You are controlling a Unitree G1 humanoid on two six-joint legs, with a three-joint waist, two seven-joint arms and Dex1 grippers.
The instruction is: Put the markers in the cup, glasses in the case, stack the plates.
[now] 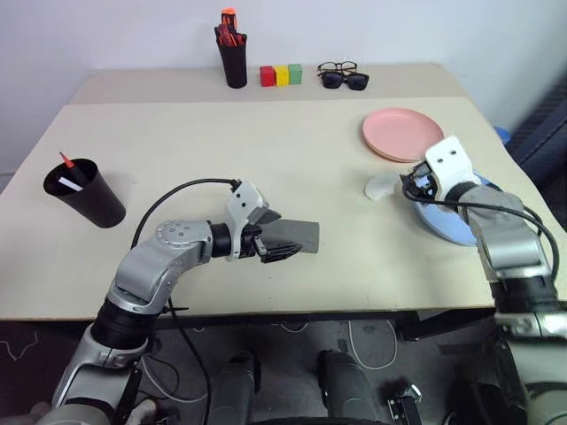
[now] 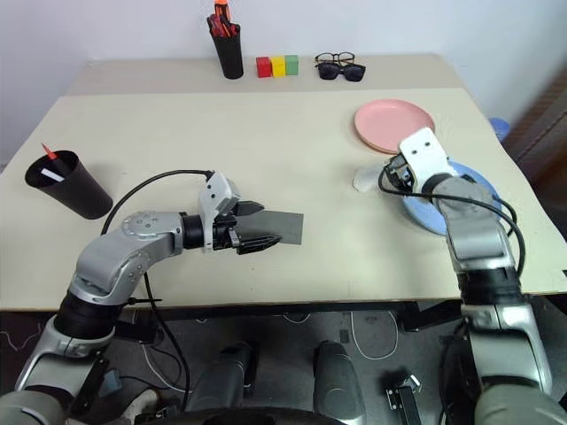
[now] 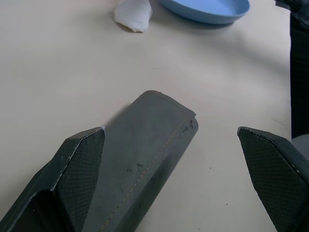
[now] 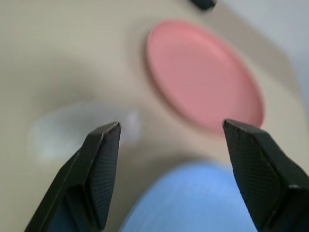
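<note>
With markers in the cup (image 1: 84, 193) and the case (image 1: 292, 237) between the spread left pincer (image 1: 282, 237), plate-stacking looks current: the spread right pincer (image 4: 166, 174) over the blue plate (image 2: 469, 181) must reach the pink plate (image 1: 402, 134) at twelve o'clock.

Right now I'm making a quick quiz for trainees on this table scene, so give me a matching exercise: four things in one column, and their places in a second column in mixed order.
Things:
1. grey case
2. black cup
3. pink plate
4. blue plate

Places:
A. at the table's left edge, with markers inside
B. under the right arm, near the table's right edge
C. between the open fingers of the left gripper
D. just beyond the blue plate, lying apart from it

Pairs: 1-C, 2-A, 3-D, 4-B
</note>
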